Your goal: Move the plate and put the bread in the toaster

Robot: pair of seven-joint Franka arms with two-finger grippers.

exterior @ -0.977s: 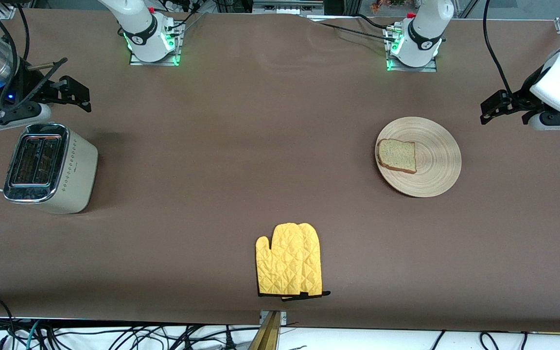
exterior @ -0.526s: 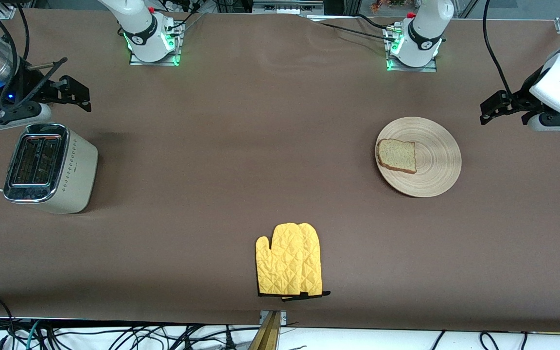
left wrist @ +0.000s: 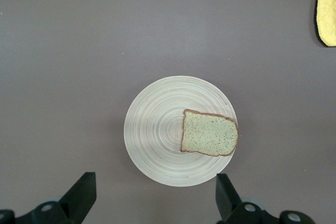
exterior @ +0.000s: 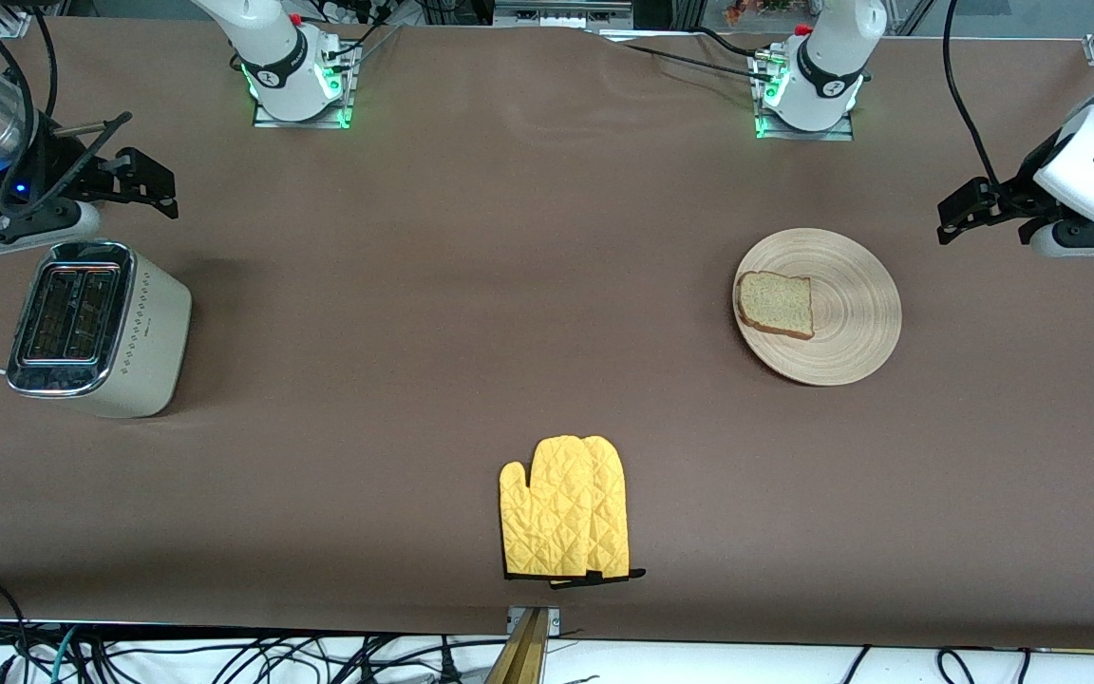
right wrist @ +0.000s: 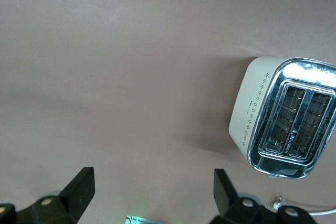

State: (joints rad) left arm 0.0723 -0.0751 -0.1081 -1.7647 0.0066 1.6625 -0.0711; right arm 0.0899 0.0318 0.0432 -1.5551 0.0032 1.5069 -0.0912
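The right gripper (exterior: 143, 185) hung over the surface (exterior: 471, 313) at the toaster's (exterior: 96, 328) twelve o'clock, jaws apart and empty. The bread (exterior: 776, 304) lay at nine o'clock on the plate (exterior: 851, 328). At the plate's two o'clock, the left gripper (exterior: 965, 214) hung with jaws apart.

Bare table (exterior: 471, 285) between toaster (exterior: 96, 328) and plate (exterior: 818, 306)
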